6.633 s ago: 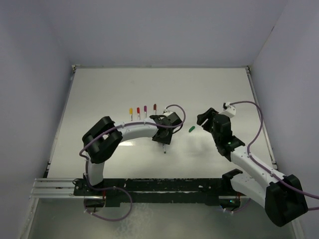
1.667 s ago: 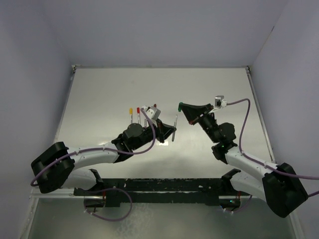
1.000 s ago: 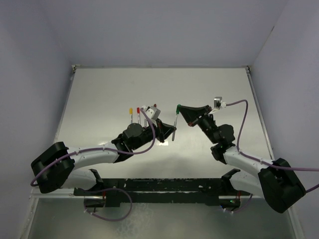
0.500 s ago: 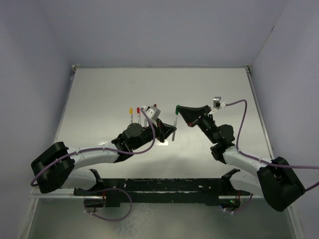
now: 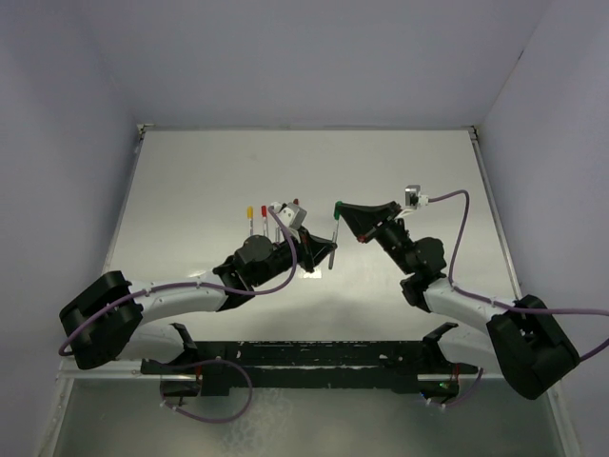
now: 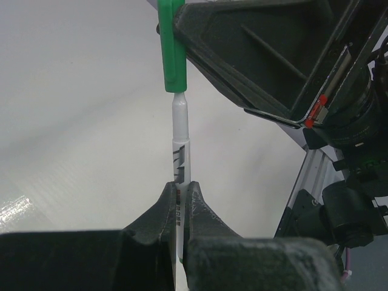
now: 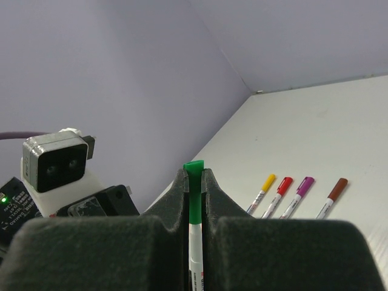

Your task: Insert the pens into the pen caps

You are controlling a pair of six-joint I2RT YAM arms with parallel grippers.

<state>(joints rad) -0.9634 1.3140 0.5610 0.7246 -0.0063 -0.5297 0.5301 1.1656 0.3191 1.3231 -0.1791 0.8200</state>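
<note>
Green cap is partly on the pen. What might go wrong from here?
The green cap covers only the pen tip, bare neck showing; releasing now may drop it.
The left claw pinches the pen far from the cap, so a crooked push from the right claw might tilt or slide it.
The left arm hangs well above the capped pens; a low swing may scatter them.

Four capped pens (image 7: 303,185) lie side by side on the white table (image 5: 400,162).

Glossy green plastic cap (image 6: 171,48), smooth white pen (image 6: 180,139), matt black fingers (image 6: 204,213)
</note>
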